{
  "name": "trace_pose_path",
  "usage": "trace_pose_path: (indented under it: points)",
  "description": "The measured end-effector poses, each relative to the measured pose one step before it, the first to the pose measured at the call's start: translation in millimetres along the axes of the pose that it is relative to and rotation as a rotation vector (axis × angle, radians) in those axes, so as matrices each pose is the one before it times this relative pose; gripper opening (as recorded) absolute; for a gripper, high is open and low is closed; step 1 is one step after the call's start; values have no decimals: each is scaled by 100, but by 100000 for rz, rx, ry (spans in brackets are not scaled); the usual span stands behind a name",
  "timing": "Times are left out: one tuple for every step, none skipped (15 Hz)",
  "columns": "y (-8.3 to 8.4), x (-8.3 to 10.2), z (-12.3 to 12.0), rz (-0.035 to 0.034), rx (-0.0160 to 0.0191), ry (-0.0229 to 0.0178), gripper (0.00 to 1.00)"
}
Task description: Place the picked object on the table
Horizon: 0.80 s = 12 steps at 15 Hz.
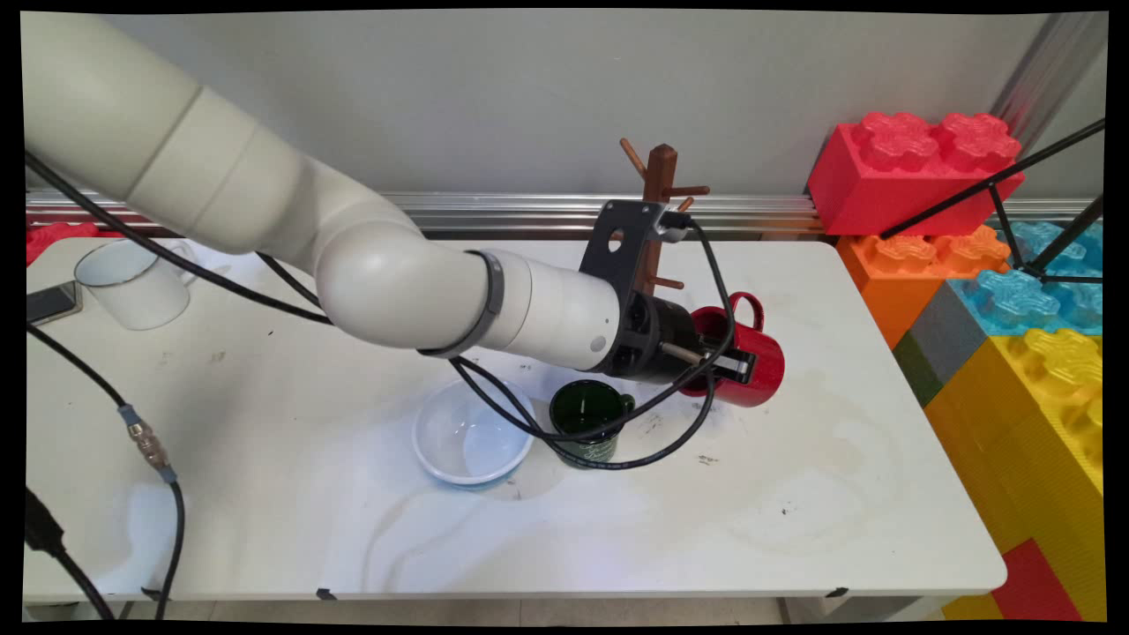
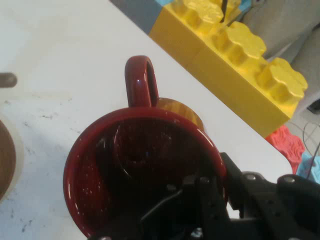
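My gripper is shut on the rim of a red mug, one finger inside it and one outside. The mug is tipped on its side, mouth toward the hand and handle up, just right of a wooden mug tree. In the hand view I look straight into the red mug; its handle points up in the picture, and the gripper clamps the rim at lower right. A dark green mug stands upright on the table just below the wrist.
A white-and-blue bowl sits left of the green mug. A white mug and a phone lie at the far left. Large toy bricks are stacked off the table's right end, yellow ones nearest. Black cables hang under the arm.
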Motion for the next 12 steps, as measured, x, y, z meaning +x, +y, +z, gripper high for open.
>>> trace_pose_path:
  points:
    - [252, 297, -337, 1520, -101, -828, 0]
    - [266, 361, -368, 1858, -64, -1079, 0]
    - [216, 327, -333, 1696, -12, -992, 0]
    - [144, 232, -238, 1291, -34, -902, 0]
    - [211, 355, -360, 1883, -47, -1344, 0]
    - [141, 264, -260, 1314, -20, -955, 0]
    - [202, 390, -384, 1890, 6, -1437, 0]
    - [150, 287, -253, 1275, 6, -967, 0]
    - [209, 431, -385, 1835, 82, -1344, 0]
    - [142, 316, -241, 1201, 73, -831, 0]
    - [201, 466, -355, 1784, 151, -1268, 0]
    - [129, 349, -237, 1152, 144, -769, 0]
